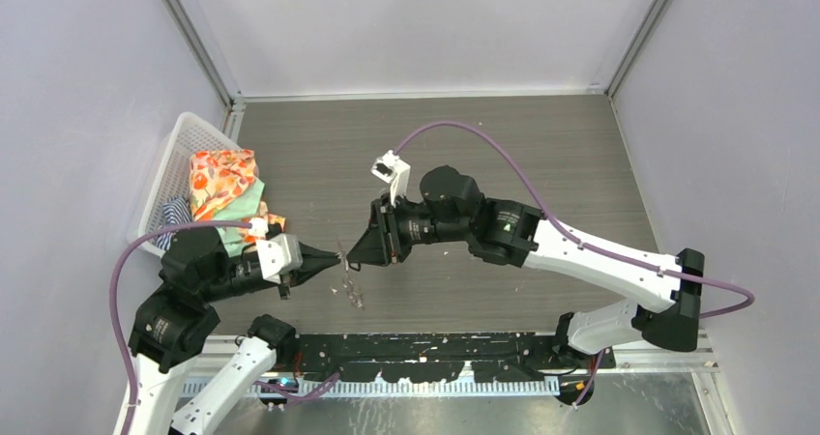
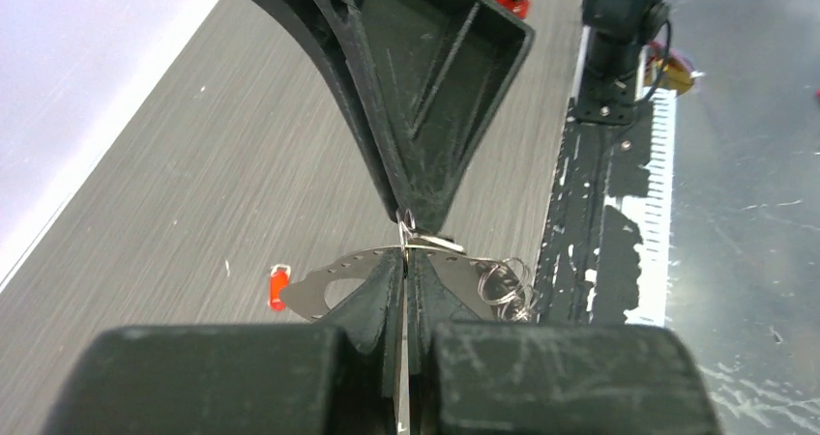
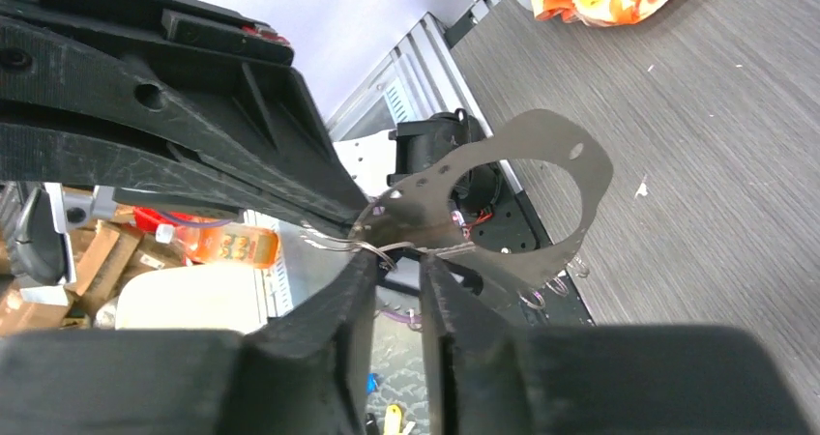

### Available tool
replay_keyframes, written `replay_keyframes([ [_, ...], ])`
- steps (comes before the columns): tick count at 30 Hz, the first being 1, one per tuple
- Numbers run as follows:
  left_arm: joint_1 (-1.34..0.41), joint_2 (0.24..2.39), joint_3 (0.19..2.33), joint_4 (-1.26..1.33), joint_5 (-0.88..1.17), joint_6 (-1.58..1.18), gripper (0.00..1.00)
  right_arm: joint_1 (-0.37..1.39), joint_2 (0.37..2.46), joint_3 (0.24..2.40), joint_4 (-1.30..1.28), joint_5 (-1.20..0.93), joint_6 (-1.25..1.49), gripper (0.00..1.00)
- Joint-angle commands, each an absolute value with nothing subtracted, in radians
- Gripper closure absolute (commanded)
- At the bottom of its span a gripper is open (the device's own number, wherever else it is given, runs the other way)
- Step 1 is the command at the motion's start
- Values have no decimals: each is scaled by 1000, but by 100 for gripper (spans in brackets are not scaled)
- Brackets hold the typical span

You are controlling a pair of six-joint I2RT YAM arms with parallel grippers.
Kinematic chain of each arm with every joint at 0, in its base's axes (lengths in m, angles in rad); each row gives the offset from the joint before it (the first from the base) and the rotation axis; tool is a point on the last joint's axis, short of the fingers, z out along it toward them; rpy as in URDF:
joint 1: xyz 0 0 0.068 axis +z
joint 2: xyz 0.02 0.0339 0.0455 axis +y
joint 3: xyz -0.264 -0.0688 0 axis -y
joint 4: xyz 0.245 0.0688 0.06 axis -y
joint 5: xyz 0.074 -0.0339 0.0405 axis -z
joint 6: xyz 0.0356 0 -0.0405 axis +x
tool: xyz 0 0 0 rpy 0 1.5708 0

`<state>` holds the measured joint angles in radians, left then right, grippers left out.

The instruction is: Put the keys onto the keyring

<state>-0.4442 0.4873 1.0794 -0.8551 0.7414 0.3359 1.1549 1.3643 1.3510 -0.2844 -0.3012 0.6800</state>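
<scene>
The left gripper [image 2: 404,266] is clamped on the keyring [image 3: 546,179], holding it edge-up off the table so its flat side faces the right gripper [image 3: 398,261]. That one meets it from 3 o'clock, jaws a narrow slit apart and apparently gripping nothing. The red key [image 2: 278,287] lies on the table at the keyring's 9 o'clock in the left wrist view, not yet threaded.

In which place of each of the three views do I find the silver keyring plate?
Top external: keyring left of centre, thin, edge-on.
Left wrist: keyring low centre, a flat silver plate.
Right wrist: keyring centre-right, a broad plate with holes.
Shared landmark: the grey wood-grain table beneath it.
</scene>
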Motion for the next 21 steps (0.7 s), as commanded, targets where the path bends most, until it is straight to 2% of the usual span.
replay_keyframes([
  [1, -446, 505, 1137, -706, 870, 223, 100, 1127, 1286, 1402, -330, -313, 589, 66],
  [4, -446, 519, 1153, -684, 914, 173, 100, 1114, 1257, 1456, -407, -335, 506, 48],
  [9, -446, 530, 1155, -633, 967, 87, 100, 1111, 1210, 1506, -435, -376, 362, 37],
  [16, -446, 551, 1149, -540, 1016, -83, 100, 1111, 1237, 1574, -398, -495, 253, 35],
  [21, -446, 562, 1140, -467, 1031, -177, 100, 1111, 1287, 1616, -391, -565, 245, 42],
])
